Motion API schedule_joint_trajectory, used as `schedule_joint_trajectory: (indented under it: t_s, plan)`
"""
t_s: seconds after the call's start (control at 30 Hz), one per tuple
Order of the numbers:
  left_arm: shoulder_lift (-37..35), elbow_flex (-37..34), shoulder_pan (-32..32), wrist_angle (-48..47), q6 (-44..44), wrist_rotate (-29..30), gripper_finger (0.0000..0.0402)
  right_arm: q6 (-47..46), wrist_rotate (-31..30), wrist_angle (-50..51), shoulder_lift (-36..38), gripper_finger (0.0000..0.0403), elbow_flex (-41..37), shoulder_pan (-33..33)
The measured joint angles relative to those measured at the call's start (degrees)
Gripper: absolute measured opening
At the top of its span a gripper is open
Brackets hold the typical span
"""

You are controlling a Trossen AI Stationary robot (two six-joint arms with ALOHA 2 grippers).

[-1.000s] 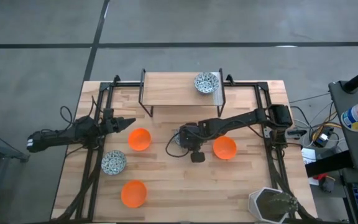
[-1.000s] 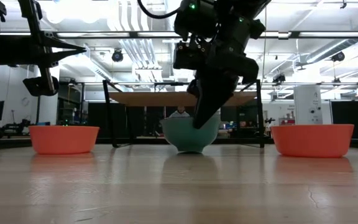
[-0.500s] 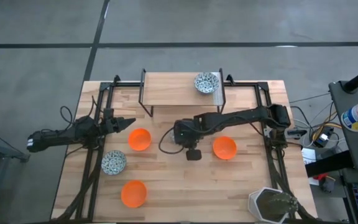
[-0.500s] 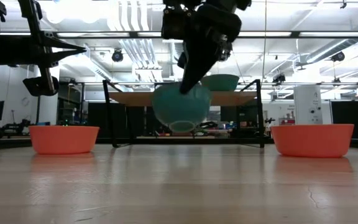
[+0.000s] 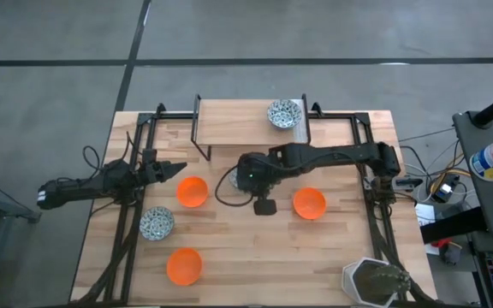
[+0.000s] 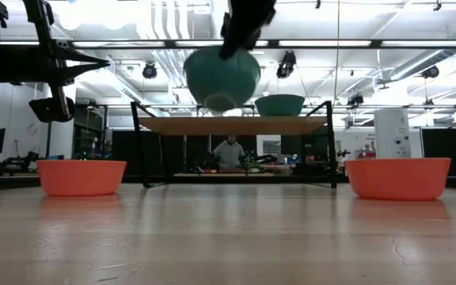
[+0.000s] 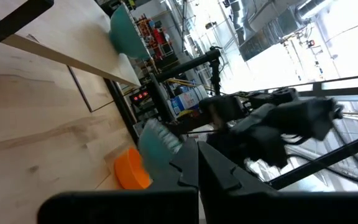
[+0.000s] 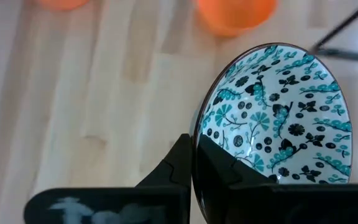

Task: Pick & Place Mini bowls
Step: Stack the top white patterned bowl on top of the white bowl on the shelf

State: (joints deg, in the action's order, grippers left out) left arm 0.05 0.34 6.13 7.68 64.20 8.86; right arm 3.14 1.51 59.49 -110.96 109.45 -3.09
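1. At the left edge of the high view the left gripper (image 5: 176, 168) hangs over the table's (image 5: 229, 257) left side, its tip pointing toward the middle, fingers pressed together on nothing.
2. Lower left of that view holds three mini bowls: an orange bowl (image 5: 192, 192) just beside the left gripper's tip, a speckled bowl (image 5: 156, 223) below and left of it, and a second orange bowl (image 5: 183, 265) nearer the bottom edge. All three sit on the bare wood, apart from each other.
3. In the centre, the right gripper (image 5: 248, 175) reaches in from the right side and is clamped on the rim of a patterned bowl (image 8: 278, 118). The right wrist view shows one finger inside the rim and the bowl tilted, its blue-green flower print facing the camera.
4. In the low view this held bowl (image 6: 222, 77) hangs in the upper middle of the frame, clear of the table and higher than the shelf board (image 6: 232, 124).
5. At the upper centre of the high view, a raised wooden shelf (image 5: 238, 124) carries another speckled bowl (image 5: 284, 113) near its right end.
6. Right of centre, a third orange bowl (image 5: 309, 204) rests on the table below the right arm.
7. A white hexagonal pot (image 5: 371, 281) stands in the lower right corner.
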Motion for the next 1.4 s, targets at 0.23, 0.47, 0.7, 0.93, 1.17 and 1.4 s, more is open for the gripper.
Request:
schedule_joint_trajectory:
  t_s: [0.23, 0.47, 0.7, 0.93, 1.17, 1.4]
  plan:
    - [0.0, 0.0, 0.0, 0.0, 0.0, 0.0, 0.0000, -0.2, -10.5, 7.8, 0.2, 0.0008, 10.6, 1.6]
    - [0.0, 0.0, 0.0, 0.0, 0.1, 0.0, 0.0000, -1.7, -21.8, 16.6, 0.2, 0.0008, 18.4, 5.4]
    - [0.0, 0.0, 0.0, 0.0, 0.1, 0.0, 0.0000, -3.4, -25.5, 22.9, 0.2, 0.0008, 21.9, 11.1]
    - [0.0, 0.0, 0.0, 0.0, 0.1, 0.0, 0.0000, -3.5, -24.6, 25.6, 0.2, 0.0008, 21.9, 17.7]
    - [0.0, 0.0, 0.0, 0.0, 0.1, 0.0, 0.0000, -2.7, -19.6, 23.9, 0.2, 0.0008, 20.0, 22.7]
    - [0.0, 0.0, 0.0, 0.0, 0.1, 0.0, 0.0000, -2.7, -16.4, 21.2, 0.2, 0.0008, 15.9, 24.6]
